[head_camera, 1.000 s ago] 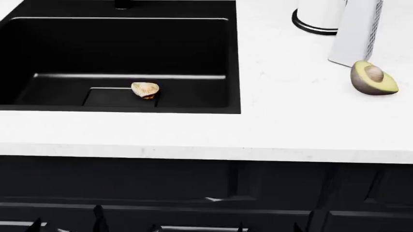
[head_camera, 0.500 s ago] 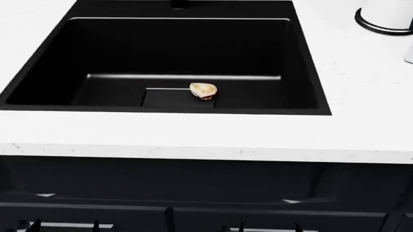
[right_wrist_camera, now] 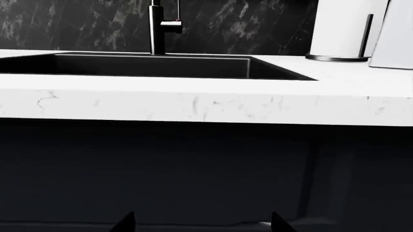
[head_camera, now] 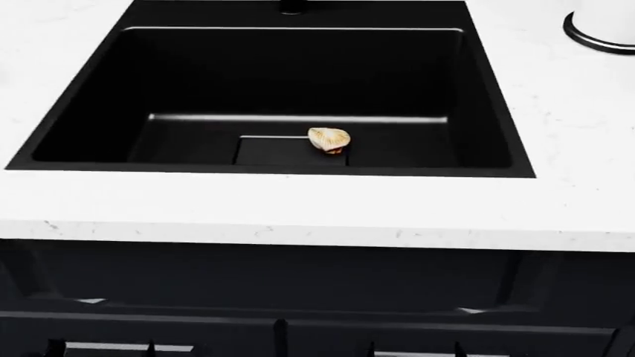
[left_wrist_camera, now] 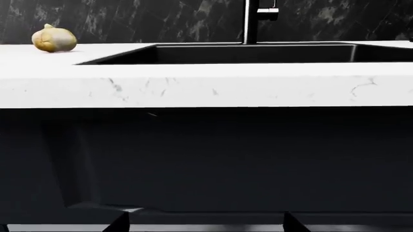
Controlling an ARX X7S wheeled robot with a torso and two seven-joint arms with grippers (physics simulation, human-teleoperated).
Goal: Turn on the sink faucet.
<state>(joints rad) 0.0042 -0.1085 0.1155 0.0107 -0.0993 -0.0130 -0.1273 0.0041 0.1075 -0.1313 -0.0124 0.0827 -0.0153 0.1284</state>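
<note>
The sink faucet (left_wrist_camera: 248,21) is a black upright post behind the sink, with its side lever (left_wrist_camera: 268,12) pointing up. It also shows in the right wrist view (right_wrist_camera: 155,26). In the head view only its base (head_camera: 293,6) shows, at the top edge. The sink (head_camera: 297,67) is a deep black basin in the white counter, with a small ribbed shell-like thing (head_camera: 329,139) on its floor by the drain panel. My left gripper (left_wrist_camera: 205,224) and right gripper (right_wrist_camera: 201,223) are both open and empty. They are low in front of the dark cabinet, below counter height and far from the faucet.
A white cylinder with a black base ring (head_camera: 600,30) stands on the counter at the back right, also in the right wrist view (right_wrist_camera: 342,29), with a white flat thing (right_wrist_camera: 395,38) beside it. A yellowish lump (left_wrist_camera: 55,38) lies on the counter left of the sink.
The head view has swung left: the sink now sits near its middle, and the avocado half and the tall white thing have gone out at the right.
</note>
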